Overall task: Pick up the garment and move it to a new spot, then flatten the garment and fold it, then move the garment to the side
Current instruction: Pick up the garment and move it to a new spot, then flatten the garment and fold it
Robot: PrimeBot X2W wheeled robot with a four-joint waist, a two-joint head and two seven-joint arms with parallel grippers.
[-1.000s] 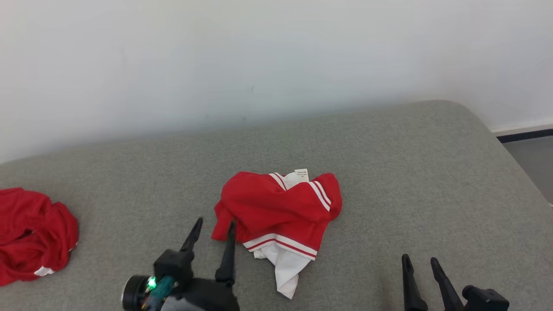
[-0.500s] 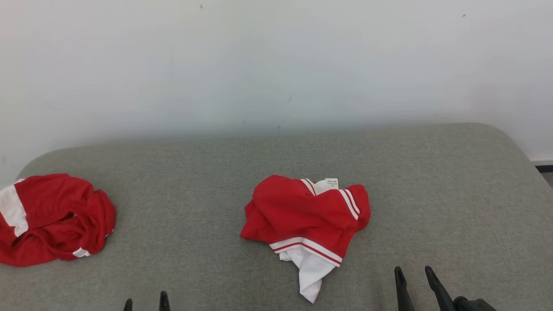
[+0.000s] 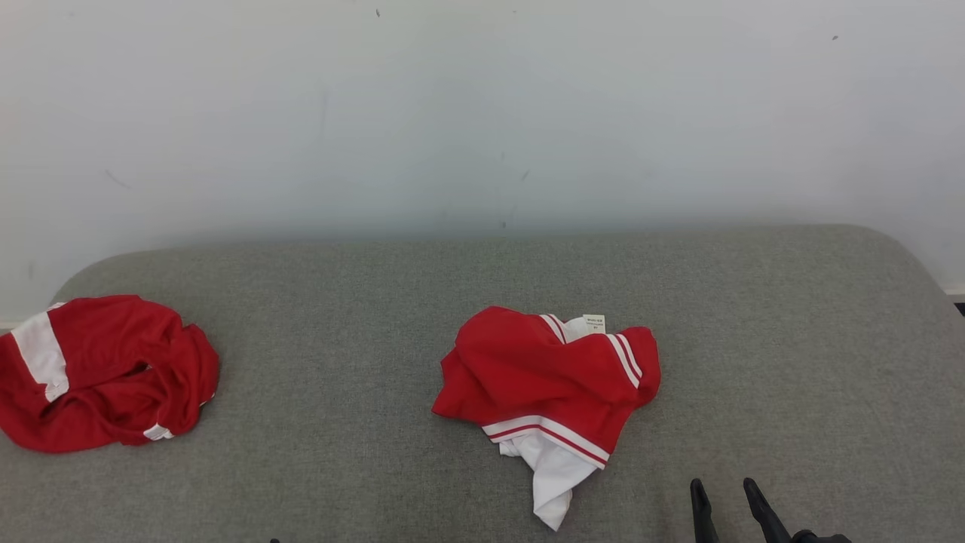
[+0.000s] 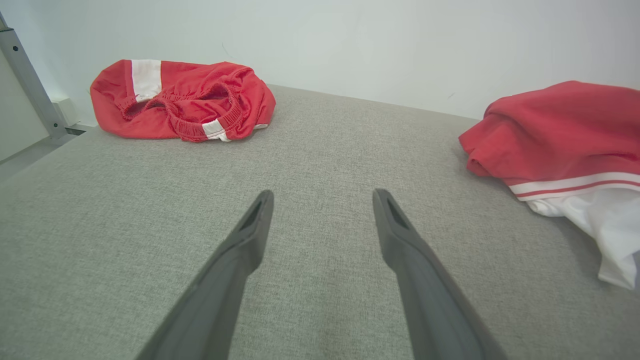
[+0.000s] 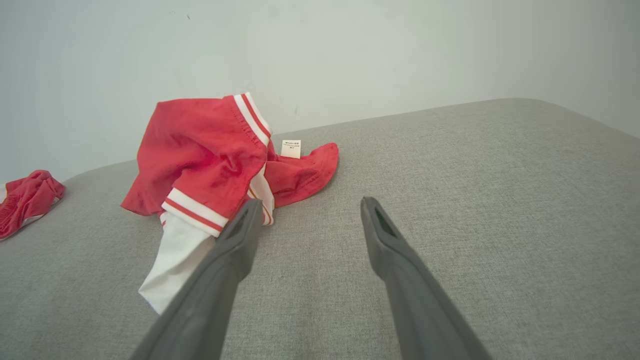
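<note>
Garment (image 3: pixel 546 377) lies crumpled at centre frame on the grey cushion (image 3: pixel 769 317); left end effector (image 4: pixel 322 200) and right end effector (image 5: pixel 310 206) both gape wide, empty; flattening, folding and moving aside look undone

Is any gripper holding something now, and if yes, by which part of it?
Nothing is held. The left gripper and right gripper are open; the garment lies free on the grey surface.
</note>
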